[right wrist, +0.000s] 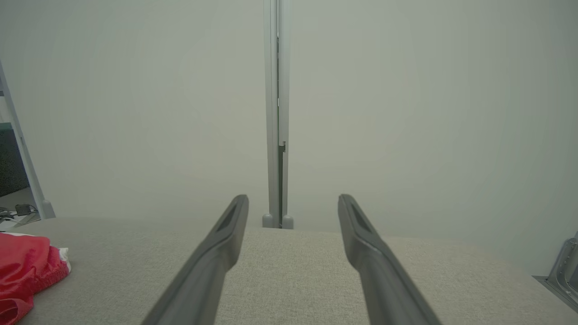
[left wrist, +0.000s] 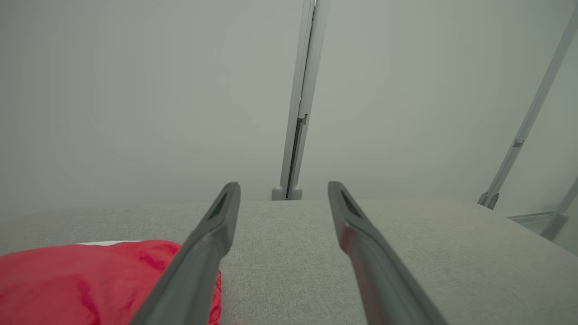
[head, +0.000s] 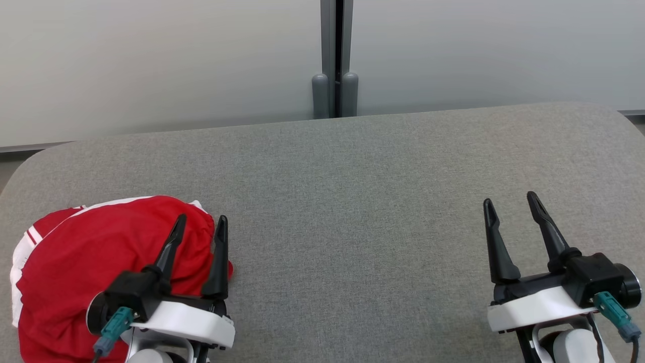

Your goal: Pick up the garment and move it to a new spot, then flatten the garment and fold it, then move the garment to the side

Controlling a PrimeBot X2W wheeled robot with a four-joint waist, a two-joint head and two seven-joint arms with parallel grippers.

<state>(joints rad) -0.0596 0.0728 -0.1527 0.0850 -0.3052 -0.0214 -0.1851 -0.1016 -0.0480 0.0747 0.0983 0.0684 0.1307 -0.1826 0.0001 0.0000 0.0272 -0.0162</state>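
The garment (head: 85, 257) is red with white trim and lies crumpled at the near left of the grey table (head: 352, 201). My left gripper (head: 200, 223) hovers over the garment's right edge, open, with nothing between its fingers. The left wrist view has the garment (left wrist: 90, 280) at the lower left, partly behind the left finger, and the left gripper (left wrist: 283, 189) spread wide. Near the table's right front my right gripper (head: 511, 201) stands open and empty, far from the cloth. In the right wrist view the garment (right wrist: 27, 271) lies at the far left, beyond the right gripper (right wrist: 293, 201).
Pale partition panels rise behind the table, joined at a grey post (head: 336, 60) in the middle of the far edge. The table's corners are rounded. Metal frame legs (left wrist: 519, 144) stand off the table's right side.
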